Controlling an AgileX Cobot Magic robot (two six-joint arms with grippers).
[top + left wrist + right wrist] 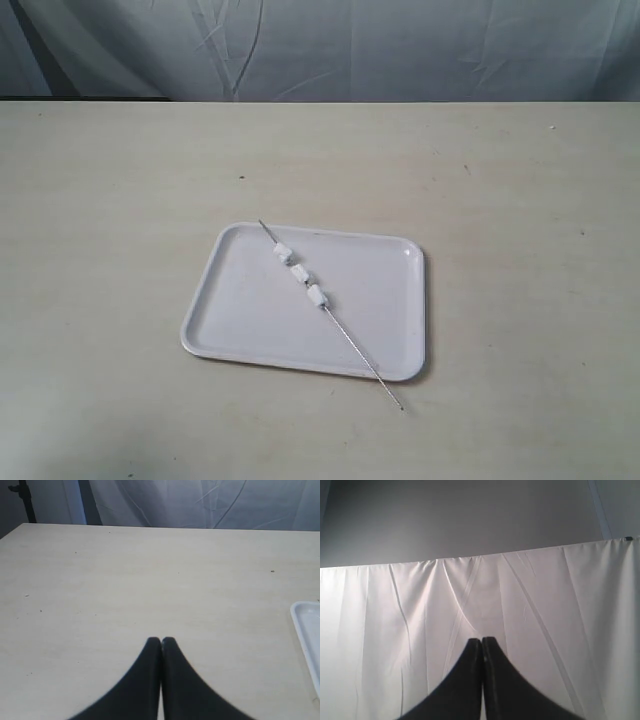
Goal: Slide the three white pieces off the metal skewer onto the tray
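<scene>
A white tray (pixel 250 320) lies on the table in the exterior view. Across it runs the thin metal skewer (pixel 355 350), from the tray's far edge to past its near right corner. Three white pieces (pixel 299 273) are threaded on the skewer's far half, over the tray. Neither arm shows in the exterior view. My left gripper (pixel 161 640) is shut and empty above bare table, with a corner of the tray (pixel 306 630) at the side of its view. My right gripper (pixel 481 640) is shut and empty, pointing at a white cloth backdrop.
The pale table (pixel 110 200) stretches all round the tray. A wrinkled white cloth (pixel 400 50) hangs behind the table's far edge. A dark stand (pixel 22 495) shows beyond the table's corner in the left wrist view.
</scene>
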